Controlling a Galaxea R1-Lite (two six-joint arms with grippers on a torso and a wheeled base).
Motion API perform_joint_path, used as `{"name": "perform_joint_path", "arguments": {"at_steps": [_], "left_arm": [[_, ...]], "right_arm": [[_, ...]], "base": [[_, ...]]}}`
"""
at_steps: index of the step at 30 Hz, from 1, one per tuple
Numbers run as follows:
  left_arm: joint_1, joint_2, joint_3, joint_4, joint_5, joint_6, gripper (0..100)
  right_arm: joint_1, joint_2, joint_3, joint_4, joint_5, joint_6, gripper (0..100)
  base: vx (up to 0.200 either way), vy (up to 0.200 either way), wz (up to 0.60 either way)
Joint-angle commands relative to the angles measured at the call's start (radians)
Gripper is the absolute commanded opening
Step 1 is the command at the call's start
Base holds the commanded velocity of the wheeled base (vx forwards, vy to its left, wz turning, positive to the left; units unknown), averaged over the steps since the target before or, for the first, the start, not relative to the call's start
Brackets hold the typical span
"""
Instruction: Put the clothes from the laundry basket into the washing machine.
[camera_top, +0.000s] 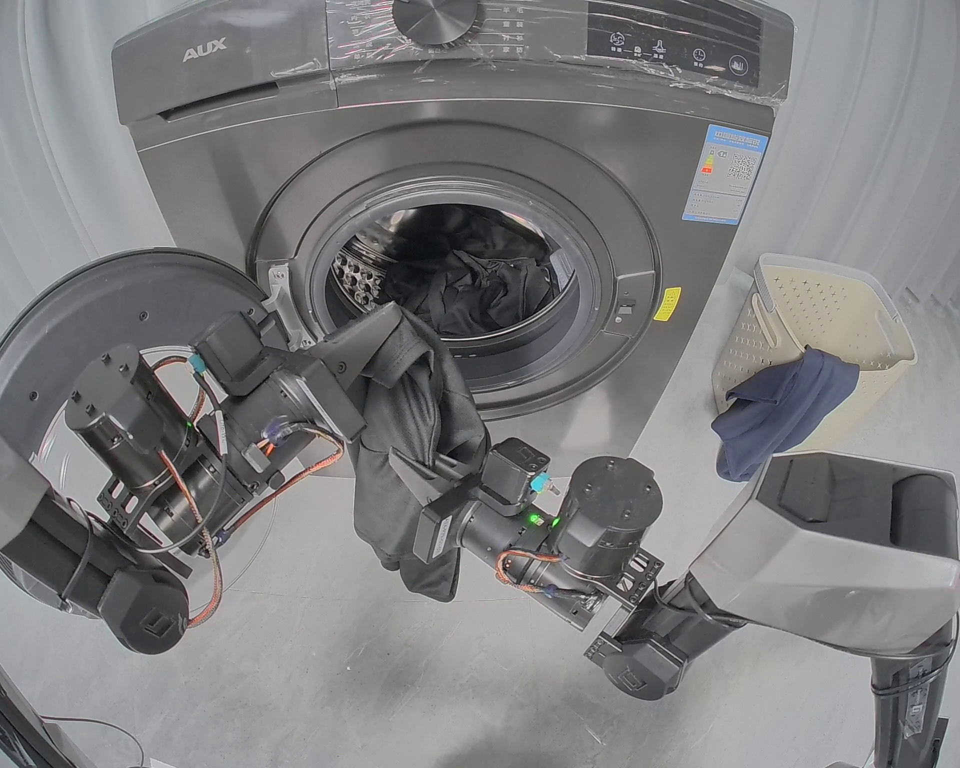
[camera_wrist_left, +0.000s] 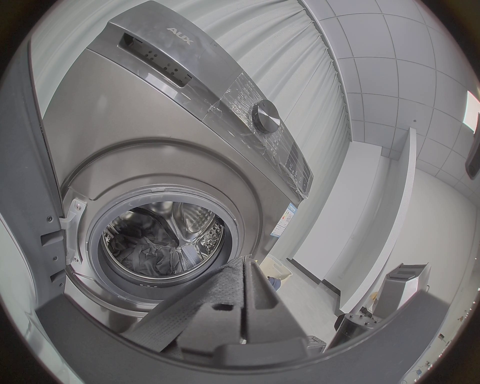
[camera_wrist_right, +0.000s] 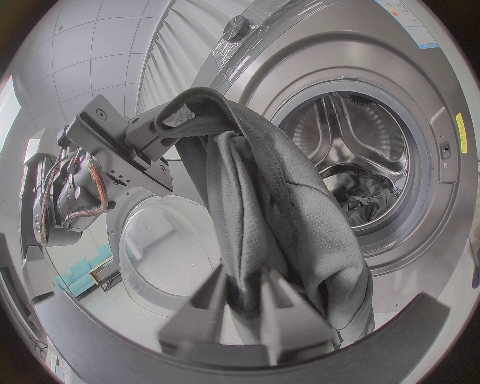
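A dark grey garment (camera_top: 410, 420) hangs in front of the washing machine's open drum (camera_top: 350, 275), just below its rim. My left gripper (camera_top: 375, 335) is shut on the garment's top edge (camera_wrist_left: 200, 305) by the drum's lower left lip. Lower down, my right gripper (camera_top: 425, 475) is closing on the garment's hanging part (camera_wrist_right: 280, 210), its fingers (camera_wrist_right: 280, 300) still apart on either side of a fold. Dark clothes (camera_top: 470, 290) lie inside the drum. The cream laundry basket (camera_top: 840, 310) stands on the floor to the right, with a navy garment (camera_top: 780, 410) draped over its front rim.
The washer's round door (camera_top: 110, 320) is swung fully open on the left, behind my left arm. The grey floor (camera_top: 330, 640) in front of the machine is bare. White curtains hang behind the machine.
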Motion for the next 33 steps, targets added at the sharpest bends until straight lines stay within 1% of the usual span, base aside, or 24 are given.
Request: {"name": "perform_joint_path", "arguments": {"at_steps": [1,8,10,11,14,15,20,23,25,27,28,32,33], "left_arm": [[0.002,0.007,0.0,-0.001,0.0,-0.001,0],[0.006,0.014,0.0,0.001,0.002,-0.001,0],[0.006,0.014,0.0,0.001,0.002,-0.001,0],[0.006,0.016,0.0,0.001,0.0,-0.001,0],[0.004,0.022,0.012,0.001,-0.001,0.004,0],[0.004,0.022,0.017,0.001,-0.006,0.002,100],[0.002,0.06,0.017,0.012,0.003,-0.001,100],[0.004,0.083,0.018,0.012,0.022,0.001,100],[0.004,0.085,0.015,0.01,0.025,0.002,100],[0.007,0.079,0.015,0.013,0.025,0.002,100],[0.009,0.079,0.015,0.013,0.025,0.002,100],[0.01,0.082,0.017,0.001,0.025,0.005,100],[0.01,0.082,0.017,0.001,0.025,0.005,100]], "right_arm": [[0.011,-0.015,0.009,-0.001,-0.005,0.001,0],[0.026,-0.174,0.177,0.001,-0.005,0.001,0],[0.027,-0.194,0.196,0.002,-0.005,0.001,0],[0.031,-0.228,0.226,0.007,-0.004,0.001,0],[0.044,-0.255,0.248,0.005,-0.004,0.002,0],[0.047,-0.265,0.254,0.004,-0.002,0.005,0],[0.046,-0.294,0.252,0.001,-0.005,0.048,0],[0.031,-0.311,0.248,0.007,-0.007,0.063,0],[0.02,-0.311,0.237,0.014,-0.012,0.067,0],[0.001,-0.308,0.223,0.016,-0.027,0.067,0],[-0.014,-0.305,0.209,0.022,-0.044,0.067,0],[-0.048,-0.298,0.16,0.059,-0.088,0.071,0],[-0.048,-0.298,0.16,0.059,-0.088,0.071,0]], "base": [[0.0,0.0,0.0],[0.0,0.0,0.0],[0.0,0.0,0.0],[0.0,0.0,0.0],[0.0,0.0,0.0],[0.0,0.0,0.0],[0.0,0.0,0.0],[0.0,0.0,0.0],[0.0,0.0,0.0],[0.0,0.0,0.0],[0.0,0.0,0.0],[0.0,0.0,0.0],[0.0,0.0,0.0]]}}
